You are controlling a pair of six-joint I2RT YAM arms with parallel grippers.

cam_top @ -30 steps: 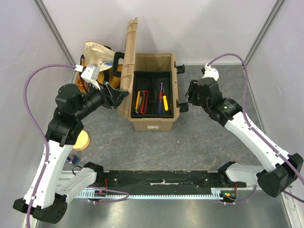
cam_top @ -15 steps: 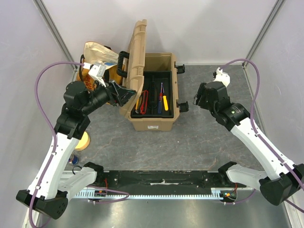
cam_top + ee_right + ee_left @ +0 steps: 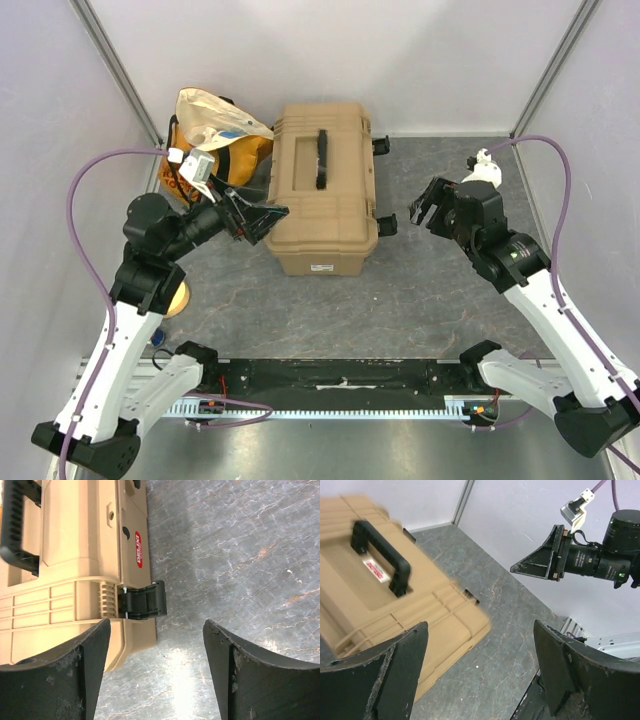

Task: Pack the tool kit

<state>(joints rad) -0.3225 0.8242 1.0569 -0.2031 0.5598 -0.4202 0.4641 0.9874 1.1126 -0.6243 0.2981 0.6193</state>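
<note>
Grey table (image 3: pixel 430 290) with toolbox (image 3: pixel 300 200), cloth bag (image 3: pixel 215 120), perhaps yellow disc (image 3: pixel 179 298)

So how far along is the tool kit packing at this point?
Mostly done: the toolbox is shut, its lid lying flat. Nothing is in hand: the left claw and right claw are both open, one on either side of it. Left to do: the black side latch appears flipped outward, so the latches probably need fastening.

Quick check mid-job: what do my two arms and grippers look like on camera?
Both arms have white link shells and black joints: left arm, right arm. A purple cable loops off each one. The left gripper and right gripper are black, with broad wedge-shaped fingers, scuffed grey along the edges.
</note>
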